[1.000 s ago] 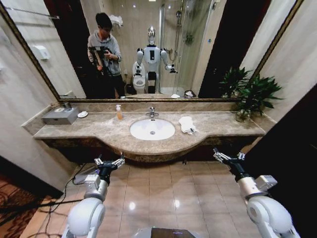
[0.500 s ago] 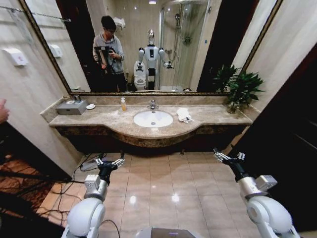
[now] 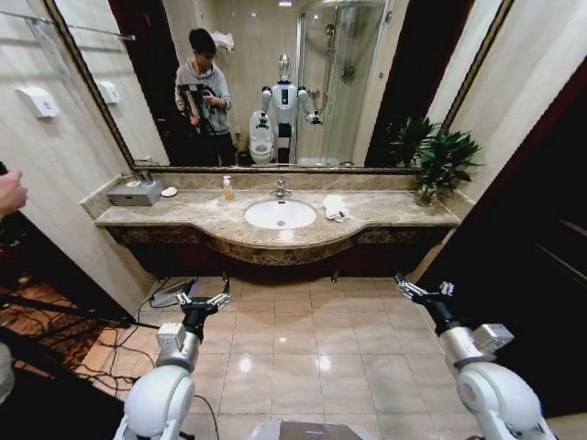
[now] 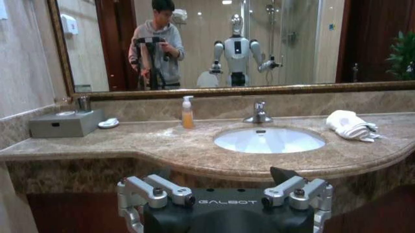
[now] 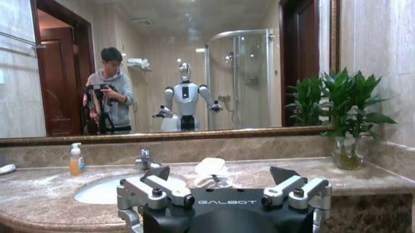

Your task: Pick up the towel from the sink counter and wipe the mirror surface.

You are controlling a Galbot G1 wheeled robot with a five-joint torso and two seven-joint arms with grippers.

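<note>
Towel (image 3: 335,208) bunched on sink counter (image 3: 385,216), right of basin (image 3: 280,214), below mirror (image 3: 275,82) | left gripper (image 3: 203,301), right gripper (image 3: 422,289) spread wide, empty, well short | likely light, limp; best pinched at raised fold

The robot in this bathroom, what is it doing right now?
Nothing is being handled yet. The robot faces the sink counter from across the tiled floor, with the left gripper and right gripper both open, empty and held low. The towel lies on the counter beside the basin, below the mirror.
</note>
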